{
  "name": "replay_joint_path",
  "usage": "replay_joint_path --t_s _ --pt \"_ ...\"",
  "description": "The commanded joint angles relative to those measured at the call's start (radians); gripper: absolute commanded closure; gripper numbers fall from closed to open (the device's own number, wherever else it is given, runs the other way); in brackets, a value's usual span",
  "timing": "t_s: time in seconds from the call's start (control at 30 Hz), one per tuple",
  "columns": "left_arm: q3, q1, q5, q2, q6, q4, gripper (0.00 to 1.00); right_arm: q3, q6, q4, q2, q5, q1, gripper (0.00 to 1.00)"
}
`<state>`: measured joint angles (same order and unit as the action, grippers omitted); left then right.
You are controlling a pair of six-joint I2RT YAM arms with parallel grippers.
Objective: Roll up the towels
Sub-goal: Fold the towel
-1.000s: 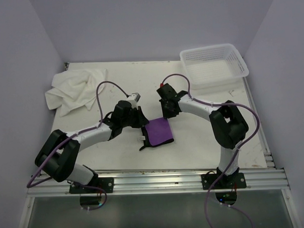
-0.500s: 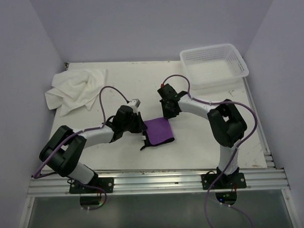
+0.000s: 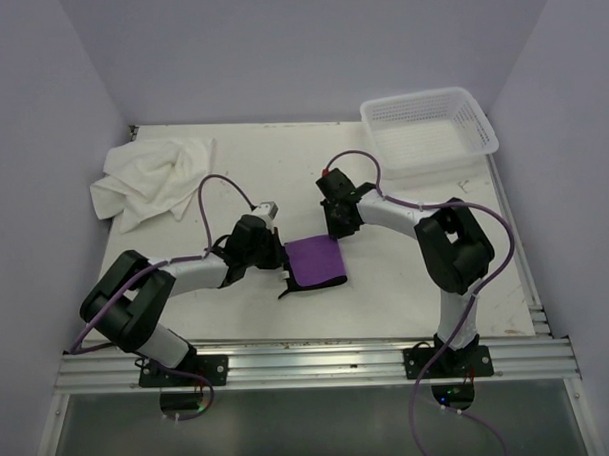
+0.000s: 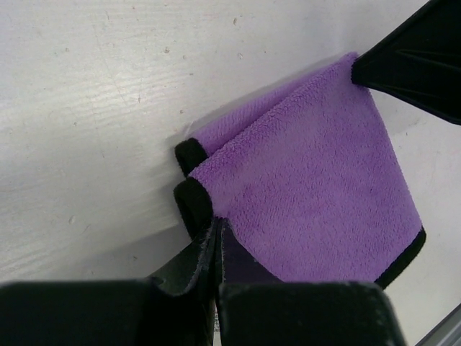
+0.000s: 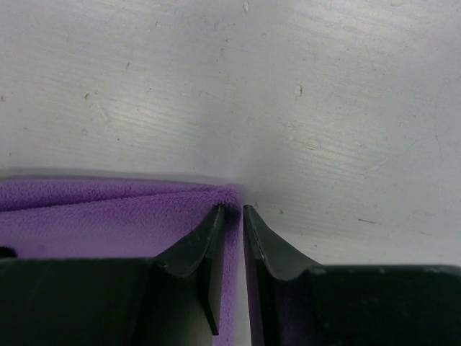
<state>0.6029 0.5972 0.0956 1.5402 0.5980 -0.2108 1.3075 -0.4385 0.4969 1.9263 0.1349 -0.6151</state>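
the left pincer point(image 4: 218, 241) is closed, its two black fingers pressed together on the near corner of the purple towel point(image 4: 310, 202), where the dark edging point(image 4: 191, 205) curls up right at the fingertips. in the overhead view that same pincer point(image 3: 283, 259) sits at the towel's 9 o'clock edge, low against the surface point(image 3: 242, 165), with its arm stretching away toward 8 o'clock.

the right pincer point(image 5: 234, 216) is all but closed, with a thin strip of purple cloth lying loose between its fingers. it is at a corner of the towel, and the rest of the cloth spreads toward 9 o'clock in its own wrist view. from above, this pincer point(image 3: 337, 230) meets the towel at its 1 o'clock corner. the left wrist view shows one of its black fingers point(image 4: 418, 58) touching that far corner.

the purple towel point(image 3: 316, 260) lies near the middle of the surface, between the two pincers. it is folded: two layers show along its 9 o'clock side in the left wrist view, one set slightly back from the other, each ending in a dark rounded corner.

the white towel point(image 3: 148, 178) lies in a crumpled heap at 10 o'clock from the purple one, well apart from it, near the far-left corner of the surface. the basket point(image 3: 426, 134), white and perforated, stands at 2 o'clock by the far-right corner, well apart from both towels.
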Motion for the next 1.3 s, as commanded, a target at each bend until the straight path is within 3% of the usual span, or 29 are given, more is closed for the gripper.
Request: replay_joint_path --t_s 0.0,0.17,0.33,0.6,0.87,1.27 --pt "-0.023 0.004 -0.014 -0.018 -0.023 -0.016 0.98 0.018 0.035 0.025 -0.044 -0.003 0.006 0.8" --pt "-0.015 0.004 0.0 -0.038 -0.014 -0.022 0.98 0.018 0.041 0.061 -0.165 -0.004 0.006 0.73" --pt "-0.011 0.004 0.006 -0.054 -0.012 -0.018 0.98 -0.025 0.05 0.11 -0.262 -0.052 0.003 0.75" --pt "-0.022 0.004 0.012 -0.068 -0.006 -0.022 0.98 -0.175 0.011 0.08 -0.391 -0.127 -0.026 0.88" --pt "-0.009 0.004 0.018 -0.069 0.002 -0.021 0.98 -0.263 -0.039 0.022 -0.36 -0.127 -0.109 0.91" --pt "-0.017 0.006 0.01 -0.06 -0.004 -0.018 0.98 -0.364 -0.052 -0.077 -0.262 -0.13 -0.115 0.93"
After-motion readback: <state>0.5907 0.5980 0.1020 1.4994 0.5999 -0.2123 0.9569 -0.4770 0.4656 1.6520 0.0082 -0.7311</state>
